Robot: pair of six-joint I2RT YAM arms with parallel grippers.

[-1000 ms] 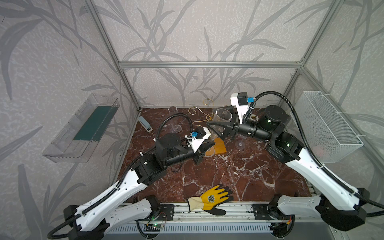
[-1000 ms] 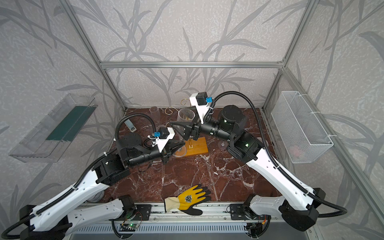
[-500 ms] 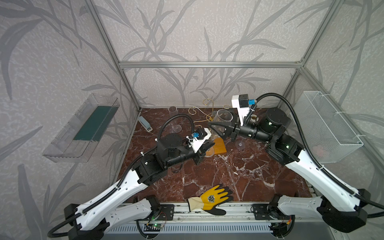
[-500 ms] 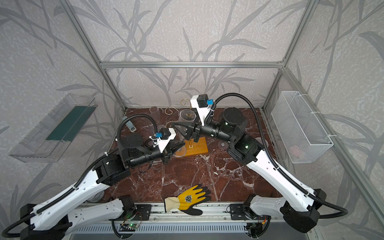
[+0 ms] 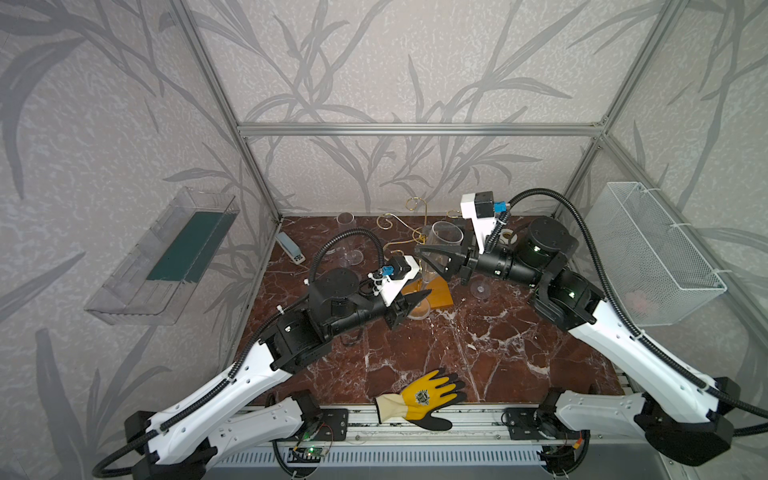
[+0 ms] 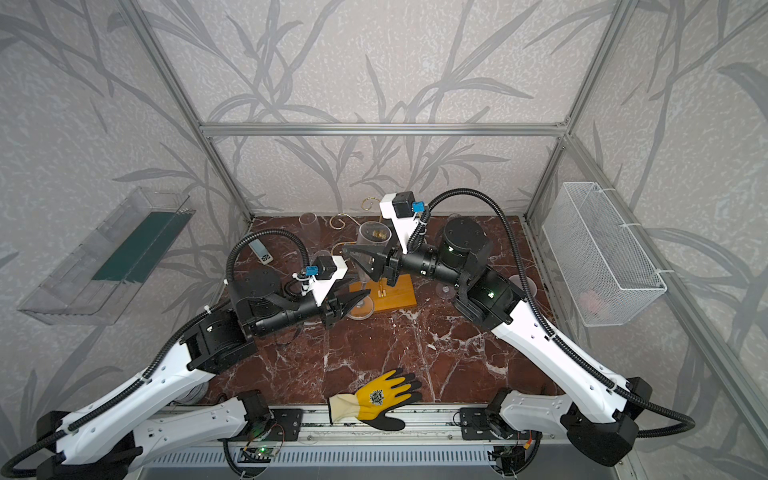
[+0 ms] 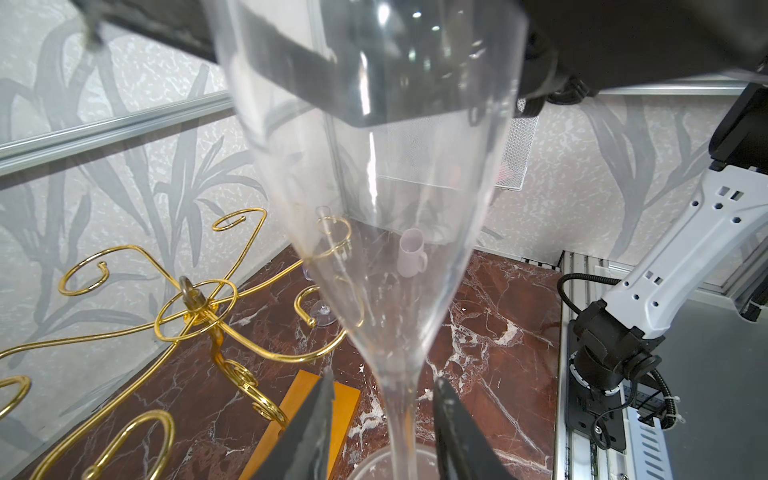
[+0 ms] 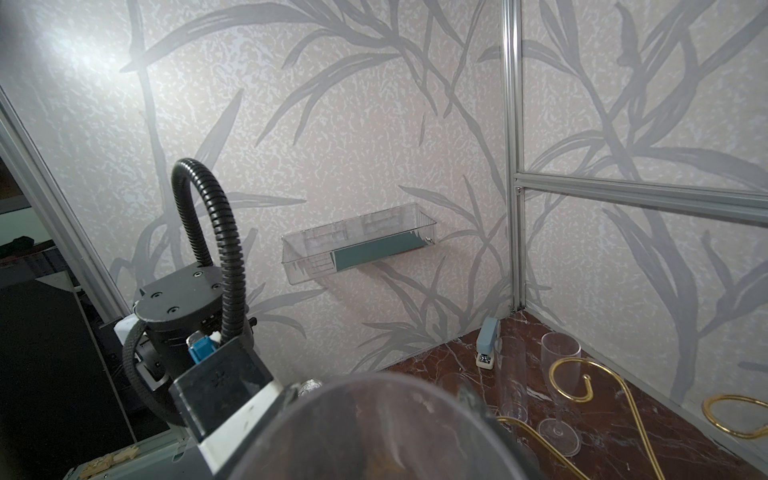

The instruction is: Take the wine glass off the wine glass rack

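**A:** What about the right gripper (image 5: 430,261)?
**B:** It is clamped on the bowl of the wine glass (image 7: 386,208), high up near the rim. The glass is upright.
**A:** And the left gripper (image 7: 384,376)?
**B:** Spread. Its fingers (image 7: 316,419) flank the stem low down, with a gap on either side.
**A:** Where is the glass relative to the wine glass rack (image 5: 440,293)?
**B:** It is clear of the wire arms, and its foot sits just beside the front left corner of the orange base. That is mid-table, toward the far edge. I can't tell whether the foot rests on the table (image 5: 457,365).
**A:** Counts?
**B:** One rack, with six curled arms in the left wrist view. Two more clear glasses (image 8: 559,365) stand side by side near the far left corner. Another clear foot (image 5: 482,288) lies below the right arm. There is one stapler (image 5: 291,248) at the left edge and one white mug (image 7: 411,253) by the right edge, right of the rack. One yellow-and-black glove (image 5: 419,401) lies at the front edge. One clear tray (image 5: 124,299) hangs on the left wall and one wire basket (image 5: 665,266) on the right wall.
**A:** Any writing?
**B:** Only a dark badge on the glove, too small to read.
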